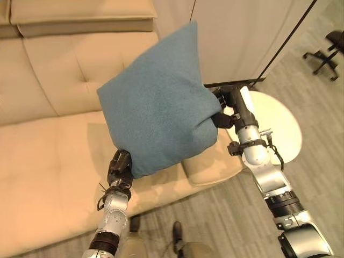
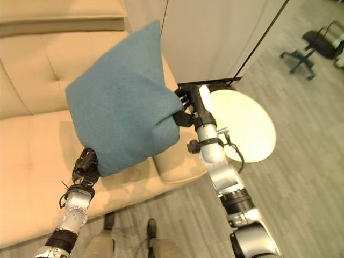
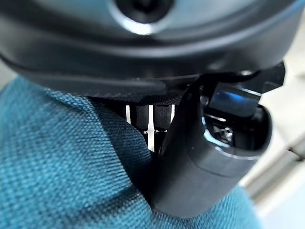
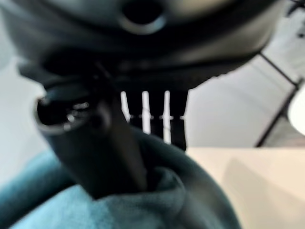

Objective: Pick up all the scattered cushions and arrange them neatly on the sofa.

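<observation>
Held above the sofa (image 1: 48,161) seat, the blue cushion (image 1: 158,113) is pinched at opposite edges by the left hand (image 1: 119,167) and right hand (image 1: 223,115), so either thin fabric grip could slip, dropping it askew.

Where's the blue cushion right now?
The blue cushion is held up over the beige sofa, pinched between the left hand at its lower corner and the right hand at its side, left of the round table.
</observation>
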